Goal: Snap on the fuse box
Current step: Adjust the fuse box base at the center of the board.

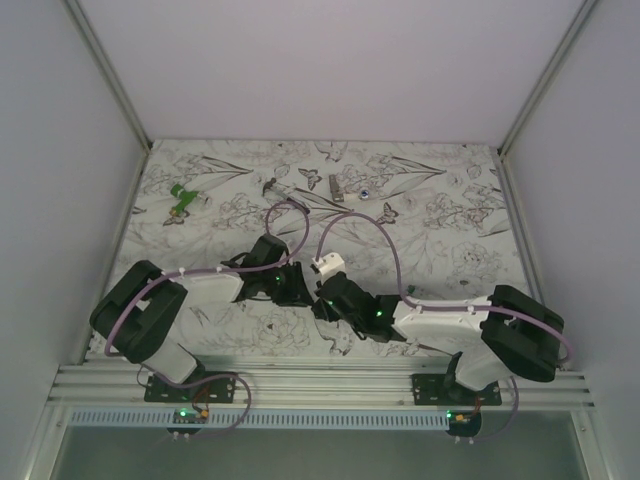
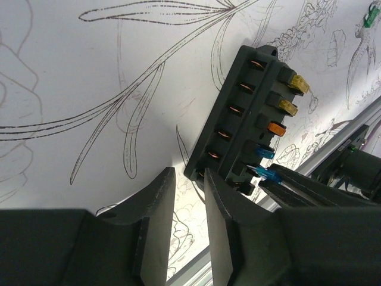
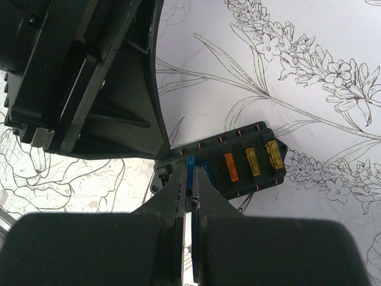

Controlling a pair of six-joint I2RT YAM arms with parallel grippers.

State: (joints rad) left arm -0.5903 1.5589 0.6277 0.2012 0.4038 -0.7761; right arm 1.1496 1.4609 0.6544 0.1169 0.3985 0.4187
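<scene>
The fuse box (image 3: pixel 229 162) lies flat on the flower-printed table, black, with two yellow fuses, an orange one and blue ones in its slots. My right gripper (image 3: pixel 191 173) is shut on a blue fuse (image 3: pixel 190 163) at the box's left end slot. The left gripper (image 2: pixel 189 174) stands at that same end of the fuse box (image 2: pixel 247 113). Its jaws are narrowly apart with table showing between them, and the box's corner is at the tips beside the right finger (image 2: pixel 223 208). In the top view both grippers (image 1: pixel 305 292) meet mid-table and hide the box.
A green plastic piece (image 1: pixel 183 200) lies at the far left. A grey stick-like tool (image 1: pixel 278 187) and small metal parts (image 1: pixel 336 187) lie at the far middle. White walls close in three sides. An aluminium rail (image 1: pixel 320 385) runs along the near edge.
</scene>
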